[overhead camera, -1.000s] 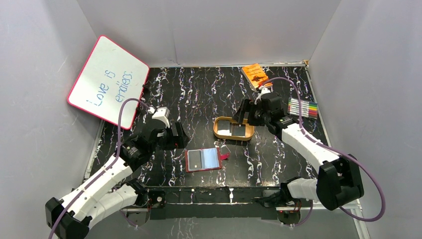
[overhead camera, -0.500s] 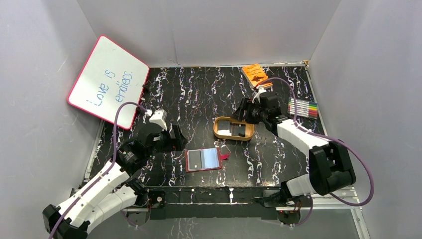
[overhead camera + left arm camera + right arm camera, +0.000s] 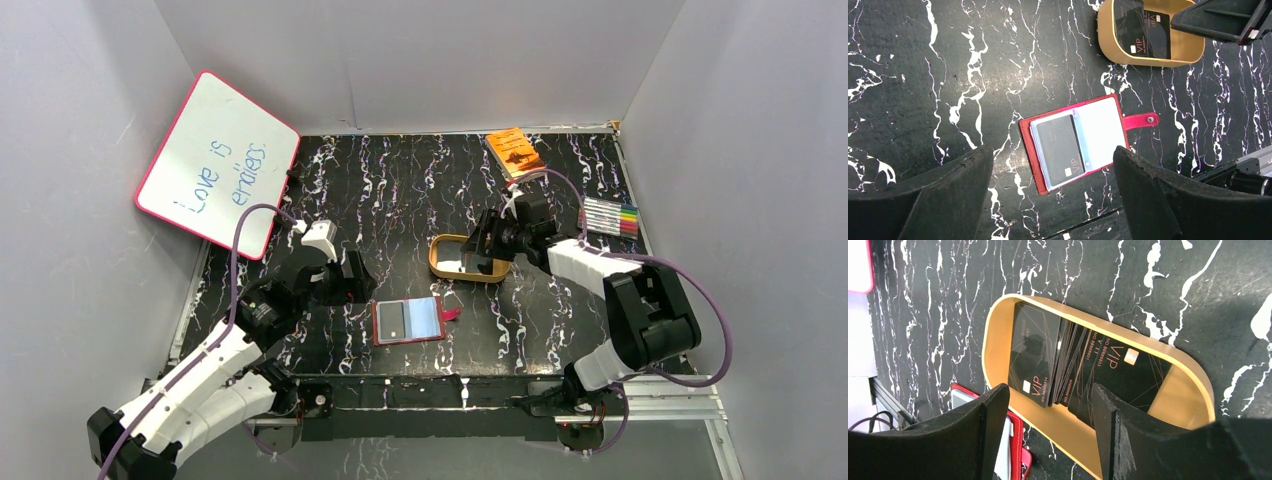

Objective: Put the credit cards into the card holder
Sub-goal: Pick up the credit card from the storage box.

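Note:
The red card holder (image 3: 408,320) lies open on the black marbled table, its snap tab (image 3: 1140,120) pointing right. One black credit card (image 3: 1060,150) sits in its left clear sleeve; the right sleeve looks pale. Several black credit cards (image 3: 1063,357) lie overlapped in the gold oval tray (image 3: 993,340). My left gripper (image 3: 1050,150) hovers open above the card holder (image 3: 1075,147), touching nothing. My right gripper (image 3: 1048,390) hangs open just over the tray's near rim, with the cards' edges showing below the gap. In the top view, the right gripper (image 3: 487,238) is at the tray's (image 3: 435,258) right end.
A pink-framed whiteboard (image 3: 218,165) leans at the back left. An orange book (image 3: 514,150) lies at the back, and a pack of coloured markers (image 3: 610,216) at the right edge. Grey walls enclose the table on three sides.
My right gripper has moved left and down to the tray, and its jaws have narrowed somewhat. The left arm has shifted only slightly.

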Controlling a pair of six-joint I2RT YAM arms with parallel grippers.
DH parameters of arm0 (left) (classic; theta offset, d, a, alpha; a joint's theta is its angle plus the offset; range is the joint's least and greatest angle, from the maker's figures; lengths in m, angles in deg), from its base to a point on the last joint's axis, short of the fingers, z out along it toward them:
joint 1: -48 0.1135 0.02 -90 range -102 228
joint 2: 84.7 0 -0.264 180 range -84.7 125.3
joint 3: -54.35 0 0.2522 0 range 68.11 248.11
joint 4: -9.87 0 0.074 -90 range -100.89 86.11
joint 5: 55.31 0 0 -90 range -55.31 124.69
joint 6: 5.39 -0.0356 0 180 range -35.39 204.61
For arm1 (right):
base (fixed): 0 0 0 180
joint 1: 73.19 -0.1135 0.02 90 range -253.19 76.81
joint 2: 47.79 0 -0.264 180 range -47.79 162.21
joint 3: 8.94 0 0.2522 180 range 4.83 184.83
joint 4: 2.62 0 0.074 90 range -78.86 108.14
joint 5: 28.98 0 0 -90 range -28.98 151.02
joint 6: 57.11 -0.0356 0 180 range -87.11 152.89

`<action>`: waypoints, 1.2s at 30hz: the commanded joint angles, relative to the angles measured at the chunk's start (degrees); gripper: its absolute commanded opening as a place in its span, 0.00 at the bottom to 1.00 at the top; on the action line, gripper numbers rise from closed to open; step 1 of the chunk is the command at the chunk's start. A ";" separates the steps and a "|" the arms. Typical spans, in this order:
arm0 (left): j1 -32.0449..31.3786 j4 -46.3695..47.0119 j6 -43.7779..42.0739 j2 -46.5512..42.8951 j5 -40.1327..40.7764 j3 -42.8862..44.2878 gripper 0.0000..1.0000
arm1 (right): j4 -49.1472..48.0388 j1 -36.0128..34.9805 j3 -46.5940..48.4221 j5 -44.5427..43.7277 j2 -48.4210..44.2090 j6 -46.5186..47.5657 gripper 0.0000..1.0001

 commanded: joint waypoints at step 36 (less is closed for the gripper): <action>-0.12 -0.54 -0.29 1.04 1.00 -0.25 0.85 | -0.70 -3.64 4.30 -3.25 11.66 -0.70 0.31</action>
